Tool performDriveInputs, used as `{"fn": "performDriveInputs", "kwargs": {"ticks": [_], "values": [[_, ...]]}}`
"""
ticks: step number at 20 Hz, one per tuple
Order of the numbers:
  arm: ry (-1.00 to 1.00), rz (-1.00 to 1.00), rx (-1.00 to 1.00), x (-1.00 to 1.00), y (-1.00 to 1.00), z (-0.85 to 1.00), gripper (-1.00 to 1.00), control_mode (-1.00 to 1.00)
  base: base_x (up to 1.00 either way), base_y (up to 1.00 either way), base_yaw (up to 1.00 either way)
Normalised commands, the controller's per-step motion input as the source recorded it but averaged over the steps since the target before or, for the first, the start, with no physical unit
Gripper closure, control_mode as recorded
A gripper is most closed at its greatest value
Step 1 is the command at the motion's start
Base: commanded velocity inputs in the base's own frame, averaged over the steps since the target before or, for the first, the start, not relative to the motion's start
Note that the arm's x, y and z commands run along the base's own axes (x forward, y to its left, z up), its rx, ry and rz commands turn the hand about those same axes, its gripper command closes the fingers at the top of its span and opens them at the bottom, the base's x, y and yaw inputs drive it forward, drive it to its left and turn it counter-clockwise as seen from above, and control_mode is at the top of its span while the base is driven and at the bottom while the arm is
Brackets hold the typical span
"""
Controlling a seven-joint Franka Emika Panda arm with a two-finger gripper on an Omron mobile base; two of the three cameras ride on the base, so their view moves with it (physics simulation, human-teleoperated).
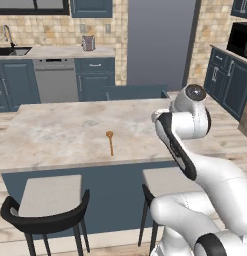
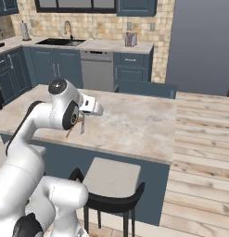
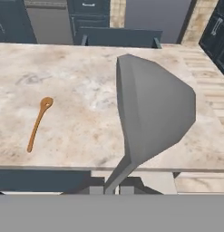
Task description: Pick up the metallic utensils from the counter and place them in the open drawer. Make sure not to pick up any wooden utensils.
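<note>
My gripper (image 3: 111,186) is shut on a grey metal utensil, a broad-bladed spatula (image 3: 152,108), whose blade rises wide in the hand view. From the right base view the gripper (image 2: 83,119) hangs just above the counter (image 2: 134,125) near its front edge, with the thin grey spatula (image 2: 82,127) pointing down. The wooden spoon (image 1: 110,142) (image 3: 38,123) lies flat on the counter (image 1: 60,132), left of the held spatula. The open drawer (image 1: 135,92) (image 2: 146,89) (image 3: 120,36) juts out dark blue beyond the counter's far edge. No other metal piece shows on the counter.
Two stools (image 1: 50,197) (image 2: 111,183) stand at the counter's near side. A wall counter with a sink (image 2: 60,41), a dishwasher (image 1: 56,80) and a toaster (image 1: 88,43) runs along the back. Wooden floor lies to the right.
</note>
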Motion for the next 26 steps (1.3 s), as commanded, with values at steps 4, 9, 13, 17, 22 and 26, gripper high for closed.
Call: {"fn": "performDriveInputs", "kwargs": {"ticks": [4,9,13,17,22,26], "values": [[-0.28,0.0,0.0,-0.45,-0.24,0.26,1.0,-1.0,0.0,0.0,0.0],[-0.11,0.0,0.0,-0.27,-0.31,0.02,1.0,1.0,-0.31,-0.6,0.0],[0.0,0.0,0.0,0.0,0.0,0.0,1.0,1.0,-0.47,-1.0,0.0],[0.0,0.0,0.0,0.0,0.0,0.0,1.0,1.0,-0.16,-1.0,0.0],[0.0,0.0,0.0,0.0,0.0,0.0,1.0,1.0,-0.7,-0.94,0.0],[0.0,0.0,0.0,0.0,0.0,0.0,1.0,1.0,-1.0,0.41,-0.03]]}}
